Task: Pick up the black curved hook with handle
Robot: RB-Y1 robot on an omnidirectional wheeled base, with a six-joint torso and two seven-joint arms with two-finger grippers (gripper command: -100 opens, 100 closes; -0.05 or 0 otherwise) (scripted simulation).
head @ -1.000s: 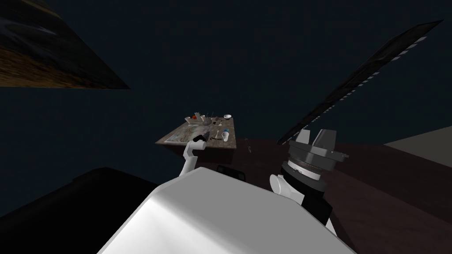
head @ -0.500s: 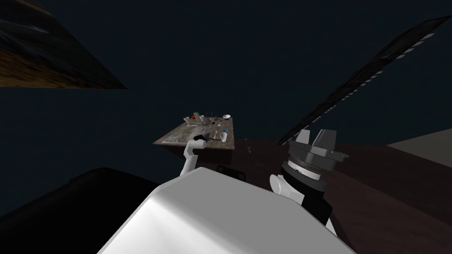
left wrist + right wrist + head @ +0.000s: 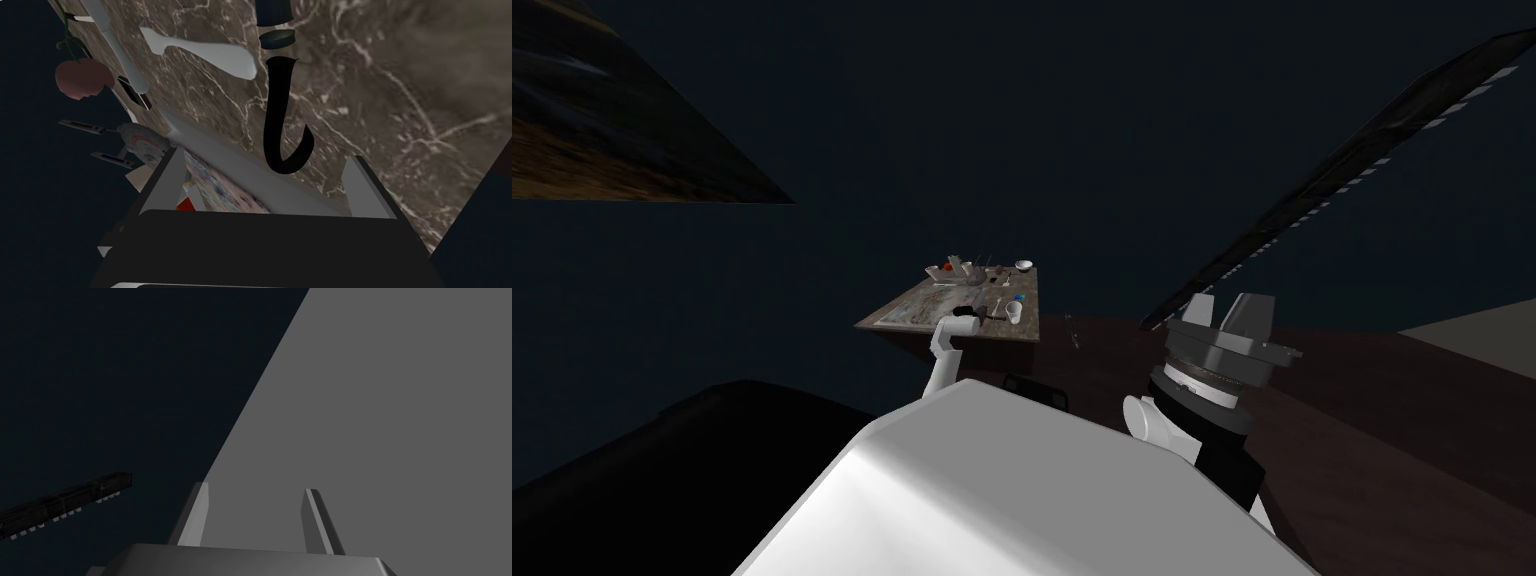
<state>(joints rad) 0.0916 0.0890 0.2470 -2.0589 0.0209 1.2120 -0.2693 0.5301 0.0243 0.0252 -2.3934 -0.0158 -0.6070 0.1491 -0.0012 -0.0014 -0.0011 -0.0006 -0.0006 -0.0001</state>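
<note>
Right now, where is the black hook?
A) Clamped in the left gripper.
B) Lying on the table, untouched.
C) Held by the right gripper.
B: the hook lies on the table ahead of the left gripper, whose open fingers stand clear of it.

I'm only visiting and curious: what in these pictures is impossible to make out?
- Head view: the things on the table are too small to name.
- Left wrist view: the dark handle of the black hook is cut off by the picture's edge.
- Left wrist view: the dark body of the left tool hides the near part of a grey slab.
- How high the open tool hangs above the hook cannot be judged.
</note>
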